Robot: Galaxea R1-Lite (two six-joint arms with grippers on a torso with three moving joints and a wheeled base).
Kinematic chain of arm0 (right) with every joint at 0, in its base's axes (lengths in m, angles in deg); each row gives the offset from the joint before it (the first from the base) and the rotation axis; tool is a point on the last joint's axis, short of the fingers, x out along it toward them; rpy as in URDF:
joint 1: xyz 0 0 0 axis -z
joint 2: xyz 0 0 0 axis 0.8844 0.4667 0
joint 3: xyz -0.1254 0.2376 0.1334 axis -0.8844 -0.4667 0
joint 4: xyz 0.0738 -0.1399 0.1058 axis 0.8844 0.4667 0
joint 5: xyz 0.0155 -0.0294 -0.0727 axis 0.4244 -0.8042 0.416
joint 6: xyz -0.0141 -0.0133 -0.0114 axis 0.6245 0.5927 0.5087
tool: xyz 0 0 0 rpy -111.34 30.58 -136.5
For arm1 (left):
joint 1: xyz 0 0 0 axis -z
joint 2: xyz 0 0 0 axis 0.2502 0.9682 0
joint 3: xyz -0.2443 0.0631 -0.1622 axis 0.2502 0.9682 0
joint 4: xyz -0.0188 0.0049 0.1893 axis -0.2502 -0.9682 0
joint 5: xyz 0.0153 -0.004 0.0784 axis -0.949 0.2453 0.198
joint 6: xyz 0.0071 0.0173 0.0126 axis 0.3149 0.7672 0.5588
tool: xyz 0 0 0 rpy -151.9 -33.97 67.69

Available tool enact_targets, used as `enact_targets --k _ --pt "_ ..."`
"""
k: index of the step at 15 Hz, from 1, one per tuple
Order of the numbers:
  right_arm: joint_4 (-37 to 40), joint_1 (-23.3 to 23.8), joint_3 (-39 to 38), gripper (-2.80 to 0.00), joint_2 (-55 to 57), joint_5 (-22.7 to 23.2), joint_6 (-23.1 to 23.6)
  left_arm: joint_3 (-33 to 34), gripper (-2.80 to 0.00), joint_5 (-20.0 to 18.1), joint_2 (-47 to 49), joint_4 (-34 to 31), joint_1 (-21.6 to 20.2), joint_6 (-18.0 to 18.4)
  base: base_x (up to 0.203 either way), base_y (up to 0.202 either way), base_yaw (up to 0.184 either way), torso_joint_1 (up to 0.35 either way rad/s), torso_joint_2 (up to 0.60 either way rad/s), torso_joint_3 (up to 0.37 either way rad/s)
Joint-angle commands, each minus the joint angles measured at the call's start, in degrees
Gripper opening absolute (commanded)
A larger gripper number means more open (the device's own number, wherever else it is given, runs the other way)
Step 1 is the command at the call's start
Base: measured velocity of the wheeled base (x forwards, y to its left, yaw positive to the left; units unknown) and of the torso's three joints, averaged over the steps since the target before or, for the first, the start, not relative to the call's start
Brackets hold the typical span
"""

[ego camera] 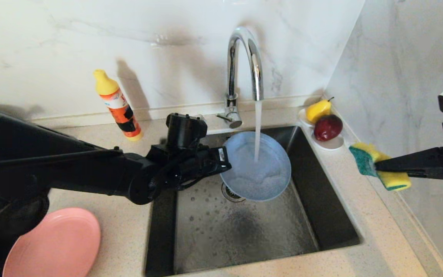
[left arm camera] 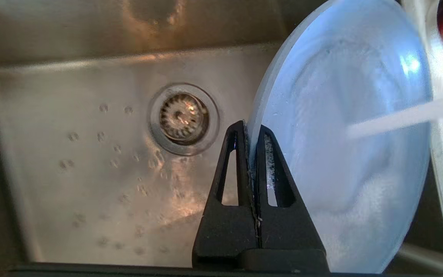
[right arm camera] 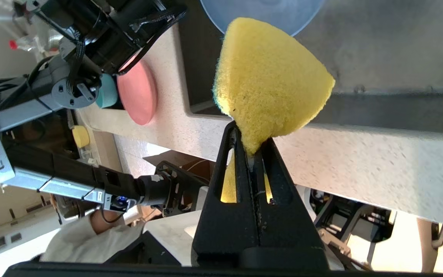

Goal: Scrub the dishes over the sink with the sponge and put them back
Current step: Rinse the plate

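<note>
Your left gripper (left arm camera: 253, 132) clamps the rim of the grey-blue plate (ego camera: 256, 165), tilted over the sink (ego camera: 321, 200) under the faucet (ego camera: 244, 65) stream, suds pooled low. Your right gripper (ego camera: 375, 166) pinches the sponge (ego camera: 379, 171) above the right counter (ego camera: 356, 192), well apart from the plate. The salmon-pink plate (ego camera: 56, 246) sits left, cut off by the edge.

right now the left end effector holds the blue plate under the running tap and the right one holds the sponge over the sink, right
Not quite. The head view shows the right end effector holding the sponge over the counter beside the sink, not above it. The left end effector does hold the blue plate under the tap.
</note>
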Motion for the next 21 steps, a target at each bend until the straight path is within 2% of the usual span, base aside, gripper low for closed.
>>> enact_targets --k 1,7,8,10,15,17,21 --pt "0.1 0.3 -0.9 -2.8 -0.2 0.3 -0.1 -1.0 -2.8 -0.1 2.3 0.2 1.3 -0.1 0.0 0.0 0.0 0.0 0.0 0.0" --pt "-0.1 0.5 -3.9 -2.8 -1.1 0.4 0.8 -0.6 -2.8 0.3 3.3 0.2 3.3 -1.7 0.0 0.0 0.0 0.0 0.0 0.0" --pt "-0.1 0.5 -4.7 -2.8 -1.3 0.7 0.8 -0.2 -2.8 1.5 2.9 0.1 3.1 -1.7 0.0 0.0 0.0 0.0 0.0 0.0" --pt "-0.2 0.5 -6.3 -2.8 -1.4 1.5 0.9 -0.1 -2.8 7.2 2.2 0.2 1.3 -1.0 0.0 0.0 0.0 0.0 0.0 0.0" --pt "-5.8 0.4 -11.7 -2.8 -1.8 2.5 1.0 4.7 -2.8 17.9 -5.0 1.0 -3.7 10.0 0.0 0.0 0.0 0.0 0.0 0.0" --pt "-6.2 -0.3 -13.0 -2.8 -2.5 2.5 1.1 7.1 -2.8 23.0 -8.4 1.2 -5.1 16.1 0.0 0.0 0.0 0.0 0.0 0.0" --pt "-6.2 -1.0 -14.4 -2.8 -2.8 2.6 1.2 8.8 -2.8 26.6 -12.2 4.2 -8.9 25.7 0.0 0.0 0.0 0.0 0.0 0.0"
